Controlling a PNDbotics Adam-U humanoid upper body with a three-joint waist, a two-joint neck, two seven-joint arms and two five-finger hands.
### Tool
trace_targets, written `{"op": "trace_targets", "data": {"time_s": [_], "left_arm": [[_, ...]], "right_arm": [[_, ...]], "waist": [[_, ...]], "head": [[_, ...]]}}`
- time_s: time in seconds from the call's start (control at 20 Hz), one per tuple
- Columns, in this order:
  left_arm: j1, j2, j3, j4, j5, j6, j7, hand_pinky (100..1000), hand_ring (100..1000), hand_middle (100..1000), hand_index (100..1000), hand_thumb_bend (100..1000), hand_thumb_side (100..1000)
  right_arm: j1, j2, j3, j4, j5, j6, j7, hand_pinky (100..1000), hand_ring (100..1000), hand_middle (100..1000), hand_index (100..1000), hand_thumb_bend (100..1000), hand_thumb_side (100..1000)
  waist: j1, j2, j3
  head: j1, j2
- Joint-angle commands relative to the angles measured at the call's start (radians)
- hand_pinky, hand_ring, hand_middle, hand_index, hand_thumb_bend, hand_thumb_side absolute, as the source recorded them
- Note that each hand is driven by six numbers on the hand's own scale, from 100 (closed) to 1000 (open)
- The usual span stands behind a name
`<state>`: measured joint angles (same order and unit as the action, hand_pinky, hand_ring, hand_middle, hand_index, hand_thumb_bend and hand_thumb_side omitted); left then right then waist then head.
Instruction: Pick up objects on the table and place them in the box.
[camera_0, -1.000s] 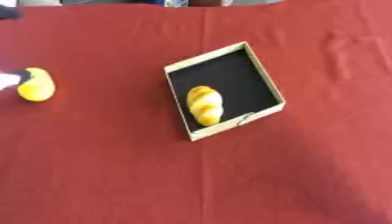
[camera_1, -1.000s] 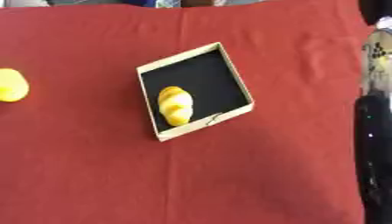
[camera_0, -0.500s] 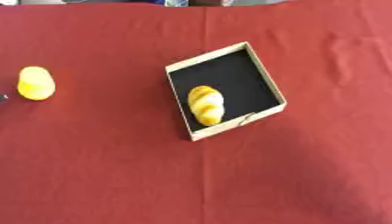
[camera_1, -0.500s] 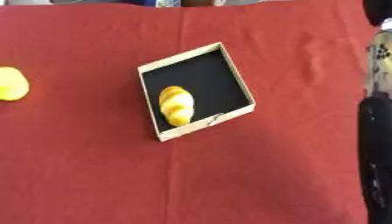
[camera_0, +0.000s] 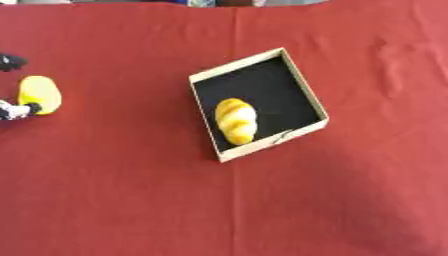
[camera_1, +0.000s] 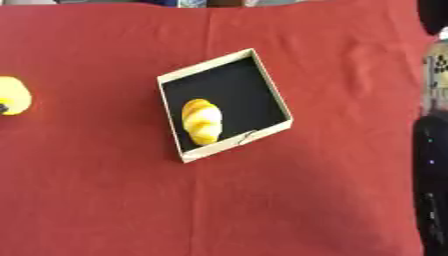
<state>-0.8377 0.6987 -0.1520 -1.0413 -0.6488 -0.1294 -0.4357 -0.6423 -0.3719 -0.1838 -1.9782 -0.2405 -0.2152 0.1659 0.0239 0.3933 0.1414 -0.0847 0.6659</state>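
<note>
A bread roll (camera_0: 235, 120) is seen in the box (camera_0: 299, 77) at the counter's (camera_0: 131, 200) middle. At the left edge, a yellow object (camera_0: 40, 93) is flanked by dark fingertips (camera_0: 10, 62) of the left robot hand (camera_0: 12, 111), apparently touching; its grip cannot be told.

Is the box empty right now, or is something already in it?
Not empty. The box holds one yellow bread-like piece lying on its black floor, toward the near-left wall.

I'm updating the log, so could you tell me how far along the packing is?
Done: a bread roll lies in the box. In hand: the left hand is at the yellow object on the cloth, fingertips either side, not lifted. Left: putting it in the box.
</note>
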Motion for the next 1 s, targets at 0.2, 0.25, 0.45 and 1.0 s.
{"op": "trace_targets", "data": {"time_s": [0.2,0.25,0.45,1.0], "left_arm": [[-0.027,0.001,-0.001,0.030,-0.076,-0.013,0.006,798,817,761,879,343,220],[-0.026,0.002,0.000,0.030,-0.082,-0.007,0.012,777,798,745,866,282,183],[-0.020,0.007,0.005,-0.004,-0.066,0.016,0.028,726,734,681,814,100,152],[-0.125,-0.049,-0.082,-0.503,0.036,0.007,-0.018,712,686,631,785,100,149]], "right_arm": [[-0.014,-0.005,-0.002,-0.022,-0.011,0.005,0.006,895,978,782,882,100,646],[-0.013,-0.005,-0.002,-0.022,-0.012,0.006,0.006,895,978,781,882,100,646],[-0.011,-0.006,0.000,-0.022,-0.013,0.008,0.008,895,979,781,883,100,645],[-0.030,-0.009,0.001,-0.022,-0.017,-0.007,-0.006,894,969,782,881,100,643]], "waist": [[0.005,-0.016,-0.003],[0.005,-0.016,-0.003],[0.004,-0.018,0.001],[-0.002,-0.030,0.009]], "head": [[0.004,-0.010],[0.004,-0.010],[0.003,-0.010],[0.012,-0.005]]}}
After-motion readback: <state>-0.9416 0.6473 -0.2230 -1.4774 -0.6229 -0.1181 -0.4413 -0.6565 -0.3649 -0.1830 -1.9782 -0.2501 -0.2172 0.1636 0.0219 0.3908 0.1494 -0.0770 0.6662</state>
